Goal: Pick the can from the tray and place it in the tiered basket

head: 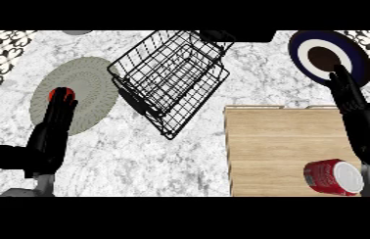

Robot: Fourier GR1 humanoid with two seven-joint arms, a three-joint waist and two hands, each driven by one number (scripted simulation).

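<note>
A red can [332, 177] with a white end lies on its side on the wooden tray [274, 145] at the lower right. The black wire tiered basket [172, 79] stands near the counter's middle, tilted in view. My right hand [350, 101] reaches up the right edge with straight fingers, above the can and apart from it, its fingertips over a dark blue plate [312, 43]. My left hand [56, 128] stretches out at the left with straight fingers, its fingertips at a small red object [61, 92] on a grey round mat [90, 86].
The counter [159, 159] is white and grey marble. The dark blue plate has a white ring and a dark centre. A dark object [245, 35] sits at the far edge behind the basket. A patterned strip [11, 52] runs along the left.
</note>
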